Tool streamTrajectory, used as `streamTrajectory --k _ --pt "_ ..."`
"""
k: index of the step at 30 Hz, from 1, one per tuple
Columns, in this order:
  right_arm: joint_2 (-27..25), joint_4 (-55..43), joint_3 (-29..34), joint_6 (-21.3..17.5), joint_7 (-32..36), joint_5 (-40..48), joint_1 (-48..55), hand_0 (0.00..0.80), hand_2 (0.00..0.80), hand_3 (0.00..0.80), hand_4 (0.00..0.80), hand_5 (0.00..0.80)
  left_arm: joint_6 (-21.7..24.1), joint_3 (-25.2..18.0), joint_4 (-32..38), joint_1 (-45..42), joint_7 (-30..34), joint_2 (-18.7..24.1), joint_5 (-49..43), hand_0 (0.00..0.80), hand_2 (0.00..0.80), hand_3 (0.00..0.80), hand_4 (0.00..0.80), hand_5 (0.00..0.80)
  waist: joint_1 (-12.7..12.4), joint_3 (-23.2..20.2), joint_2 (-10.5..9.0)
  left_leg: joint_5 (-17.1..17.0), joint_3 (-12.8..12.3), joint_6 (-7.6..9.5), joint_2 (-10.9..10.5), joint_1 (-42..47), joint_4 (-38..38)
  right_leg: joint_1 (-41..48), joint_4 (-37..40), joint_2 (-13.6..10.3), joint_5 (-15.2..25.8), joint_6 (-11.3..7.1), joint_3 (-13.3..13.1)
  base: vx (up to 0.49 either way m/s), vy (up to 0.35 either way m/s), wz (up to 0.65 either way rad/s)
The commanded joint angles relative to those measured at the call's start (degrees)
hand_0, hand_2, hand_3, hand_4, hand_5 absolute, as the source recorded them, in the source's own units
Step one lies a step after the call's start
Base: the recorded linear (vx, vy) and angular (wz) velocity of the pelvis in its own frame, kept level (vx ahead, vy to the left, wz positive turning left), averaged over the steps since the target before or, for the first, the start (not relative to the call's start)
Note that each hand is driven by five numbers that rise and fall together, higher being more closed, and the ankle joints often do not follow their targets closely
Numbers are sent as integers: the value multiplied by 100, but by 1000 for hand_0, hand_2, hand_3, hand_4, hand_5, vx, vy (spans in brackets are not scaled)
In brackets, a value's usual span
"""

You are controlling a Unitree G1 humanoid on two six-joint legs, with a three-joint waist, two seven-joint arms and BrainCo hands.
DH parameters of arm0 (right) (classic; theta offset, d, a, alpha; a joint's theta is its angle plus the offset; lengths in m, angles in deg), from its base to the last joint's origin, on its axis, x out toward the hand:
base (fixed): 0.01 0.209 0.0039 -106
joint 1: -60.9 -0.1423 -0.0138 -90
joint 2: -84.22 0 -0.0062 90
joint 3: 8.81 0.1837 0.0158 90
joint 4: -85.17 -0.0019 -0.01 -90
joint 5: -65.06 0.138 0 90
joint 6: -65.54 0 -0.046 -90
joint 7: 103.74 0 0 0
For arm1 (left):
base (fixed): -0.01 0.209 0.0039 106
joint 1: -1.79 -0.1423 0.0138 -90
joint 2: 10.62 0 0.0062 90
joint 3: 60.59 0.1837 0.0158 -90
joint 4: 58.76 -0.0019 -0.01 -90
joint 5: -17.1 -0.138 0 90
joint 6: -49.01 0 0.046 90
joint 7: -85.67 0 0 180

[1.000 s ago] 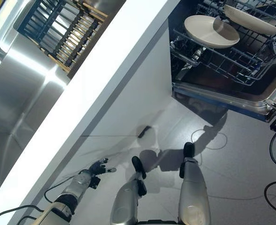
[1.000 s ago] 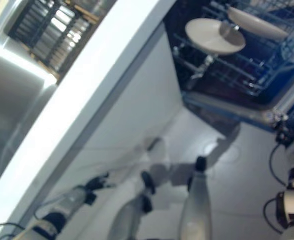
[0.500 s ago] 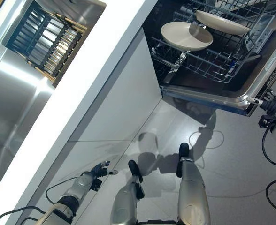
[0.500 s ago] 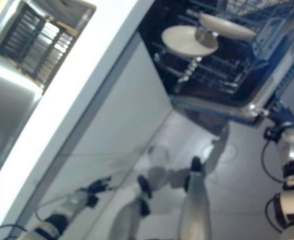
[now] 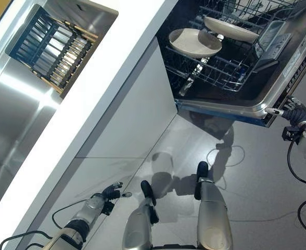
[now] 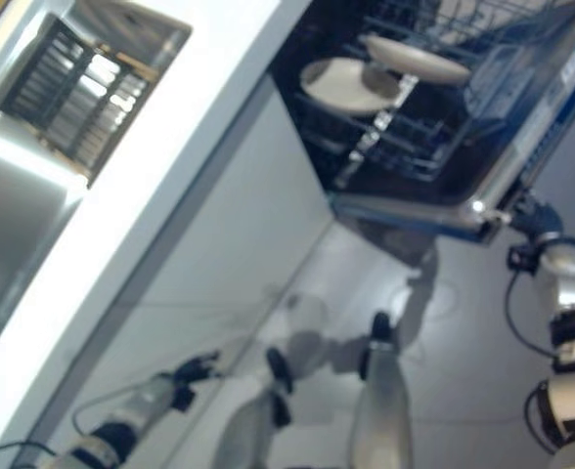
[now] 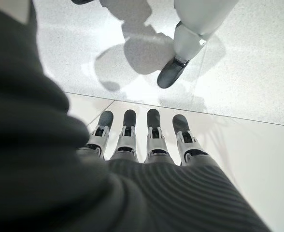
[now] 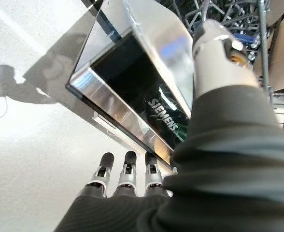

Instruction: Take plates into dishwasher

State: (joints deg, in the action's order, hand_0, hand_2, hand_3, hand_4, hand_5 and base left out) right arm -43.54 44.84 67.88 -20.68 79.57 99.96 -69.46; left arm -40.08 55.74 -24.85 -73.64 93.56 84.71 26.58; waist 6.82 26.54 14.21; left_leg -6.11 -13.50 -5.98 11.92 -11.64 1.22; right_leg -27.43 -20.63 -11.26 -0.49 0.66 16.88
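Two cream plates lie in the open dishwasher's lower wire rack [image 5: 223,73]: a round one [image 5: 194,41] and a second one [image 5: 230,28] just behind it. The steel door [image 5: 291,49] stands partly raised. My right hand [image 5: 297,114] is at the door's outer corner. In the right wrist view its straight fingers [image 8: 127,174] reach under the door's edge [image 8: 132,77] and the thumb [image 8: 214,53] stands above it; it is open. My left hand [image 5: 110,191] hangs low by the cabinet, with its fingers [image 7: 151,137] straight and nothing in it.
A white countertop [image 5: 90,99] runs diagonally, with a steel sink holding a dark dish rack [image 5: 51,47] and a steel drainer [image 5: 12,120]. Below the counter is a white cabinet front [image 5: 137,114]. Grey floor [image 5: 257,177] lies before the dishwasher.
The camera has shifted. My right hand is still at the door's outer corner, and the door now stands tilted up. The left hand still hangs low.
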Motion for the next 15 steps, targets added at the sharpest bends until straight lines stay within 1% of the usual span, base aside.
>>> streamTrajectory --k 1,10,11,12,13,14,15 --pt "807 -1219 -491 -738 792 -33 -2028 0 0 0 0 0 -40 257 171 93 30 337 -202 0 0 0 0 0 -609 -91 -431 -196 107 -88 -19 -380 741 529 348 -341 43 -322 -261 0 0 0" --pt "962 -1310 -589 -774 776 81 -2044 0 0 0 0 0 -118 293 201 112 61 358 -252 0 0 0 0 0 -713 -102 -550 -76 150 -32 -71 -322 751 701 464 -382 124 -374 -191 31 15 -3" --pt "973 -1313 -593 -780 781 71 -2028 0 0 0 0 0 -113 307 194 100 50 349 -254 0 0 0 0 0 -721 -121 -558 50 189 -79 -81 -256 761 761 435 -393 0 -439 -228 27 17 4" --pt "976 -1314 -588 -794 797 89 -2024 0 0 0 0 0 -128 316 199 96 34 352 -252 0 0 0 0 0 -734 -111 -574 -39 153 -20 -73 -308 765 743 486 -412 145 -392 -174 32 13 7" --pt "987 -1309 -587 -815 798 90 -2016 0 0 0 0 0 -135 321 197 89 22 346 -250 0 0 0 0 0 -743 -107 -586 -26 157 -16 -72 -298 785 770 491 -426 149 -400 -169 30 7 7" --pt "996 -1310 -586 -822 791 92 -2005 0 0 0 0 0 -135 324 192 81 15 341 -255 0 0 0 0 0 -748 -124 -590 90 198 -66 -73 -237 798 826 463 -430 26 -463 -210 33 7 10" --pt "1011 -1331 -573 -832 794 107 -1992 0 0 0 0 0 -143 320 188 83 0 345 -254 0 0 0 0 0 -755 -102 -604 -3 158 -9 -60 -290 828 813 496 -451 150 -404 -155 43 5 13"
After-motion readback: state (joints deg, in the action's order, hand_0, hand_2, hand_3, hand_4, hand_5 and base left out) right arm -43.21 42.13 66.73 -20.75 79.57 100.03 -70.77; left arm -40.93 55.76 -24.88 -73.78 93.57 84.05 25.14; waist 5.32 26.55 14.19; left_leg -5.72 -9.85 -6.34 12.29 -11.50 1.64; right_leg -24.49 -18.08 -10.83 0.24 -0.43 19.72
